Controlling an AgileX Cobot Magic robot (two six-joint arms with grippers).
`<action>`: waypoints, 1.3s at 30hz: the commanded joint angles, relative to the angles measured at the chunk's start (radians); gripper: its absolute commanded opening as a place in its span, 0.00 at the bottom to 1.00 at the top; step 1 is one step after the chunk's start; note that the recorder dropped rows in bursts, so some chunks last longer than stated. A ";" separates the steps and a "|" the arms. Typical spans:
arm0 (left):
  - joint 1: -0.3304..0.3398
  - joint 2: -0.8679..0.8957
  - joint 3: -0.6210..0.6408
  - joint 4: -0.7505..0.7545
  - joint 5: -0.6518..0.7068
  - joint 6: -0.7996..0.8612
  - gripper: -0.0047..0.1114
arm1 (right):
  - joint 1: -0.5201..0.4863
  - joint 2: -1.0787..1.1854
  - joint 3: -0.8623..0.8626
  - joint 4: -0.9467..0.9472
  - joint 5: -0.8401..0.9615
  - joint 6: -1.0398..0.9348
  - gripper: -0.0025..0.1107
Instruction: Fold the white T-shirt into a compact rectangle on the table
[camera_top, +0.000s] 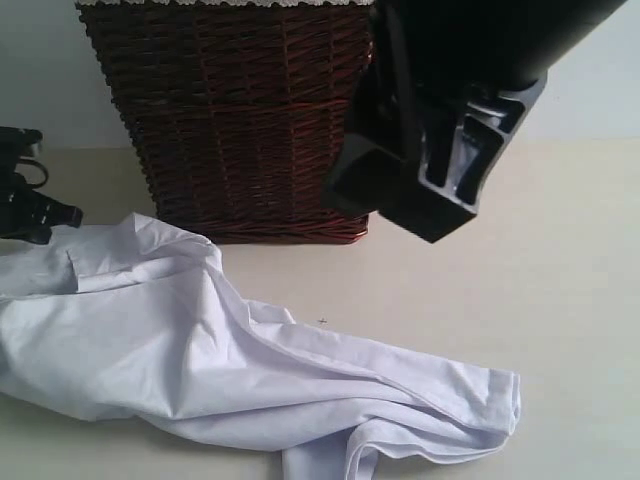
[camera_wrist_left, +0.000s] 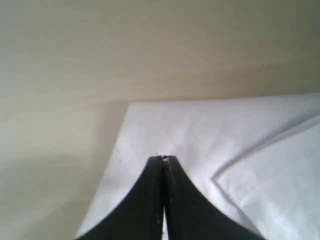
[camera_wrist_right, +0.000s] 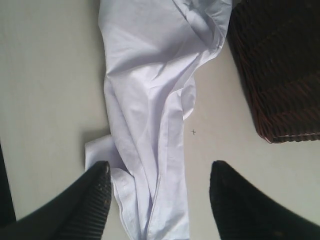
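The white T-shirt (camera_top: 180, 340) lies crumpled in a long diagonal band on the table (camera_top: 560, 300). Its lettering, collar and tag are hidden. At the shirt's left end, my left gripper (camera_top: 72, 214) sits low. In the left wrist view the left gripper (camera_wrist_left: 162, 159) is shut, over a flat corner of the T-shirt (camera_wrist_left: 200, 130). Whether cloth is pinched does not show. My right arm (camera_top: 440, 140) hangs high near the basket. The right gripper (camera_wrist_right: 161, 167) is open, well above the bunched end of the T-shirt (camera_wrist_right: 145, 90), holding nothing.
A tall dark brown wicker basket (camera_top: 240, 120) stands at the back, just behind the shirt, and shows as the basket (camera_wrist_right: 280, 70) in the right wrist view. Bare table (camera_wrist_right: 45, 100) runs along the shirt's other side.
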 joint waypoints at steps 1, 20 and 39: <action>-0.009 -0.116 -0.002 -0.054 0.018 0.054 0.04 | -0.004 -0.008 0.002 0.005 -0.010 0.004 0.52; -0.309 -0.221 0.252 -0.277 -0.164 0.917 0.57 | -0.004 -0.008 0.002 0.005 0.004 0.004 0.52; -0.322 -0.116 0.262 -0.322 -0.399 0.876 0.15 | -0.004 -0.008 0.002 0.007 0.002 0.004 0.52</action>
